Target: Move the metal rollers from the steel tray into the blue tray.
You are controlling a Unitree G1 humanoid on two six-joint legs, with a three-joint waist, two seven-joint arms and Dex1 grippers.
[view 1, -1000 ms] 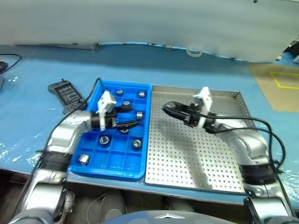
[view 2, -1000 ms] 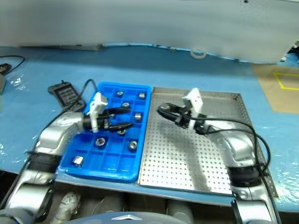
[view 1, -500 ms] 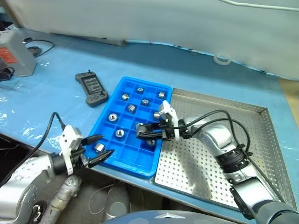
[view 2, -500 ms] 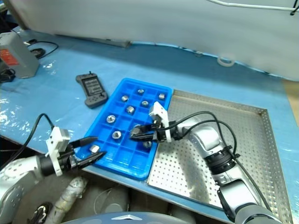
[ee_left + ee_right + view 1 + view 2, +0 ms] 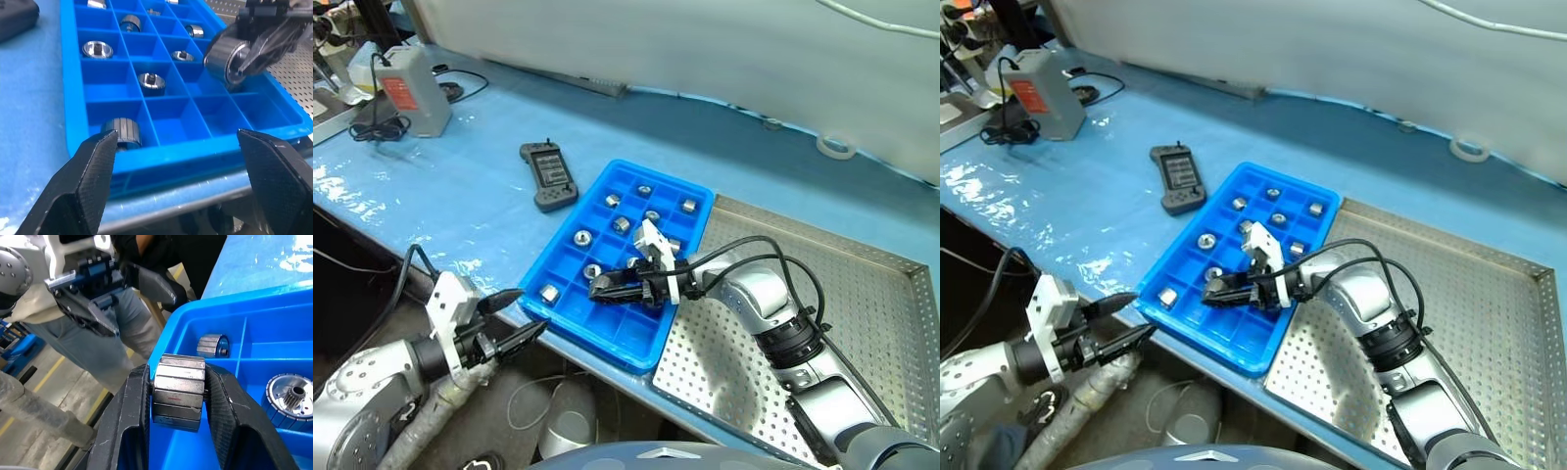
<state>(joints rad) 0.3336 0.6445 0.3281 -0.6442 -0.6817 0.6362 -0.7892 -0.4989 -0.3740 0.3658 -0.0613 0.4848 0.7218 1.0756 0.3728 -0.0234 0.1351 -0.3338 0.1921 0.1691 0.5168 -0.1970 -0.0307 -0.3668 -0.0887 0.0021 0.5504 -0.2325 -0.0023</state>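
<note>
Rollers already sit one to a cell in the blue tray (image 5: 570, 276), which keeps each metal roller (image 5: 581, 237) apart from its neighbours. The right gripper (image 5: 599, 290) is clenched on one more roller (image 5: 178, 391), pinched by its flat ends between both fingers (image 5: 230, 401), and hangs low over the tray's near rows, at about 5 o'clock from the tray's middle in the head views. Held that way, the piece can probably be lowered straight into a cell without tipping. Several near-row cells under and beside it look empty, so there is room to set it down.

The left gripper (image 5: 519, 323) is spread wide and holds nothing. It sits off the table's near edge, at about 7 o'clock from the tray, pointing toward the tray's near corner (image 5: 98, 161), out of the right arm's way.

The steel tray (image 5: 891, 323) lies at 3 o'clock, touching the blue tray's long side. Its perforated floor offers open room for the right arm to swing back. I can make out no rollers on the part that shows. A black controller (image 5: 547, 175) lies at 11 o'clock, well apart from the work, and a grey box (image 5: 413, 89) stands farther off at 10 o'clock
</note>
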